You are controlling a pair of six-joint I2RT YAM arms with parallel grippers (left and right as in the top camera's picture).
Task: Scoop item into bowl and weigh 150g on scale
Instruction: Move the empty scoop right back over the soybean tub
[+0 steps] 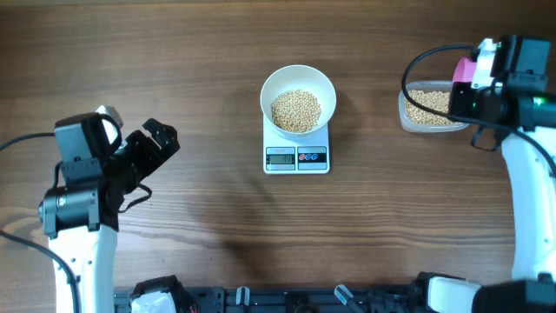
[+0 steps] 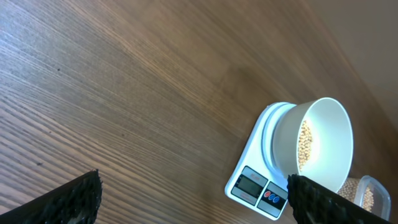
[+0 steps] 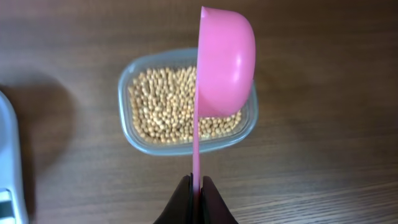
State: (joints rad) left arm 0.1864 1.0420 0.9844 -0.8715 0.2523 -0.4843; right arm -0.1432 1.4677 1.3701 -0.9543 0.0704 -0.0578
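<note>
Right end effector point(image 3: 198, 188) clamped on pink scoop point(image 3: 225, 62) over tub point(image 3: 126, 121), left end effector point(image 1: 149, 149) gaping empty: thin handle may twist, spilling beans point(image 3: 161, 106)

Round plain white bowl point(image 1: 298, 78) upright on small white square digital scale point(image 1: 297, 158), mid-counter point(image 1: 174, 69), nearer far edge. Small round beige-tan beans point(image 1: 296, 110) heaped in bowl bottom. Scale display faces near edge.

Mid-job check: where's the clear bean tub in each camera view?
Overhead: tub at far right, level with the bowl.
Left wrist: tub in the bottom right corner, behind the bowl.
Right wrist: tub at centre, behind the pink scoop.
Shared landmark: the scale, centre overhead, lower right in left wrist, left edge in right wrist.
</note>
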